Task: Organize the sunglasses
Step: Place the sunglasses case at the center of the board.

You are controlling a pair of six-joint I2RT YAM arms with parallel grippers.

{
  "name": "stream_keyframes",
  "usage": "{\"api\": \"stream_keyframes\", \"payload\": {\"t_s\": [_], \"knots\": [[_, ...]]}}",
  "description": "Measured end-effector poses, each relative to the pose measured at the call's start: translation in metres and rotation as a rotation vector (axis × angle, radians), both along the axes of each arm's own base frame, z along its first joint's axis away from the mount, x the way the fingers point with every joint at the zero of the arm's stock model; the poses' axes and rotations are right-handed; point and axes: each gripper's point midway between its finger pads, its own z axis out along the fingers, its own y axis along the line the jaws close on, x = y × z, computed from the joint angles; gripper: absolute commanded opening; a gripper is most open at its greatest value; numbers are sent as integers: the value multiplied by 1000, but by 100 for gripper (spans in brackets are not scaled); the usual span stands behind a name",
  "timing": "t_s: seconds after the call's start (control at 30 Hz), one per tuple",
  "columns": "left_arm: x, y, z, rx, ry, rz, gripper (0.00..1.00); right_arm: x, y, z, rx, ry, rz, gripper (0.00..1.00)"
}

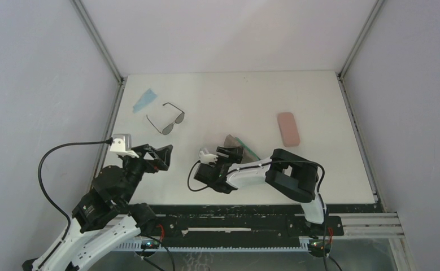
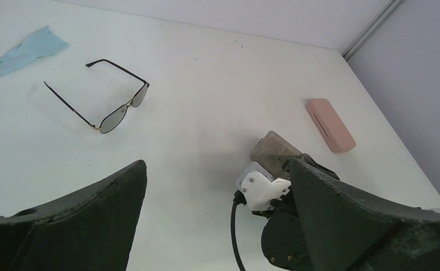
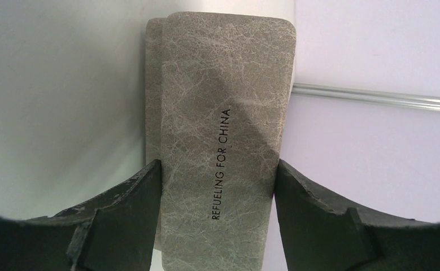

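Grey-brown case (image 3: pixel 220 141) fills the right wrist view. It is clamped between the right jaws, with a dark finger (image 3: pixel 121 214) pressed to each long edge. Its far end sticks out well past the fingertips, and black print along it reads REFUELING FOR CHINA. A second layer of the same leathery stuff shows behind it, offset to one side.

The bench (image 1: pixel 234 93) is plain white and matte. Pale grey walls (image 1: pixel 42 73) close it in on three sides, with aluminium posts (image 1: pixel 96 39) at the far corners.

The sunglasses (image 1: pixel 177 118), a thin black wire pair with rounded light grey lenses, lie on the bench with their temples unfolded. They sit ahead of the left jaws and well apart from them, and further still from the right jaws. A light blue cloth (image 1: pixel 144 100) lies just past the sunglasses, without touching them. A pink case (image 1: pixel 288 129) lies flat beyond the right jaws and off to their right. A teal strip (image 1: pixel 248 149) shows just beside the held case.

The left arm (image 1: pixel 110 192) rises from its base and leans forward. The left jaws are spread wide with nothing between them, pointing to the right of the sunglasses. The right arm (image 1: pixel 288 175) is folded, with its elbow out to the right. Its forearm reaches leftward low over the near middle of the bench, holding the case tilted up off the surface.
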Motion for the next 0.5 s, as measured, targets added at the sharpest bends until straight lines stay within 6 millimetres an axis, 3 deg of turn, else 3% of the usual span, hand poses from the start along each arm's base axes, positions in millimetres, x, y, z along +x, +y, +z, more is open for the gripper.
{"api": "stream_keyframes", "payload": {"t_s": [0.33, 0.5], "knots": [[0, 0, -1, -9, 8, 1, 100, -8, 9, -7, 36, 20, 1, 85], [1, -2, -3, -8, 16, -1, 100, -15, 12, 1, 110, 48, 2, 87]]}}
